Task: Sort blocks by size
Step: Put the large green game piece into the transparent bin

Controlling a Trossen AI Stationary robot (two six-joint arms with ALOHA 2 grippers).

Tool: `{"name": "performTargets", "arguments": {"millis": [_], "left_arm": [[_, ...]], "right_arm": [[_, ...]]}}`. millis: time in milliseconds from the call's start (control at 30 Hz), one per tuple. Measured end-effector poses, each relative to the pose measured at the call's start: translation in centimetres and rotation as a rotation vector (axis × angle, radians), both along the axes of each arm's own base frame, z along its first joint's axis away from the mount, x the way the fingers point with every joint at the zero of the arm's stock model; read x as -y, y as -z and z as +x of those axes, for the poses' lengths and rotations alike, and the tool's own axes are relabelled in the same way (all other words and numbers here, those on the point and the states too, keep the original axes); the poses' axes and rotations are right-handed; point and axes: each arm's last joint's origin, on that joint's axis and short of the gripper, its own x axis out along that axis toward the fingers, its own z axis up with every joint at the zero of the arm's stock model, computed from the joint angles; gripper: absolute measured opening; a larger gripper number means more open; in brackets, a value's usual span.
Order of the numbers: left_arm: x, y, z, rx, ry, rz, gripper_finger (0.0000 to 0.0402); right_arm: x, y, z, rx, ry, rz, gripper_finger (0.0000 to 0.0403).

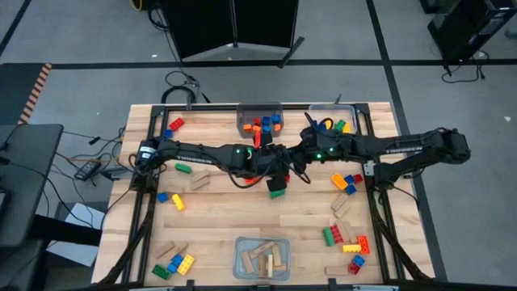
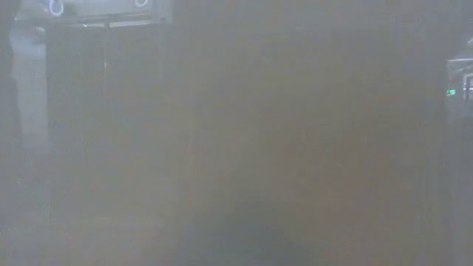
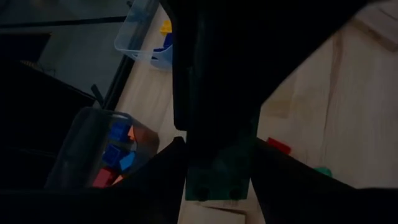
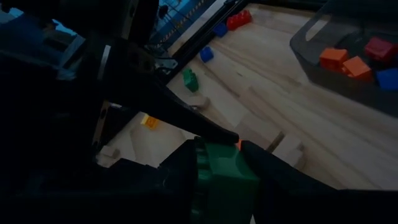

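Green brick (image 1: 277,191): at the counter (image 1: 218,210) centre, held in the right gripper.
Left gripper (image 1: 275,179): fingers (image 3: 155,180) part open, loosely around the green brick.
Right gripper (image 1: 284,174): fingers (image 4: 273,180) clamped on the same brick.
Bins: small-brick bin (image 1: 260,120) at 12 o'clock, wooden-block bin (image 1: 262,259) at 6 o'clock.
Loose blocks (image 1: 346,238): scattered toward 4 and 8 o'clock.

Two markings can be seen in the high view: pale lettering along the forearms of both arms, reading "TROSSEN". On the blocks, the bins and the table, no text, label or number is readable in any view.
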Motion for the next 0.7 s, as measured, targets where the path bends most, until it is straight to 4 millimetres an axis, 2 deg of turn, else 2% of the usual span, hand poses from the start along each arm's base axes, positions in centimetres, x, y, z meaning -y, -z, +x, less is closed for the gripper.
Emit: {"name": "performTargets", "arguments": {"millis": [300,700], "left_arm": [[-2.0,0.0,0.0,-0.032,0.006,0.025,0.0180],[-5.8,-0.4,-0.3,-0.162,0.065,0.140,0.0256]], "right_arm": [[0.7,-0.1,-0.3,-0.004,0.023,0.033,0.0122],[3.8,0.0,-1.1,-0.021,0.148,0.066,0.0120]]}}
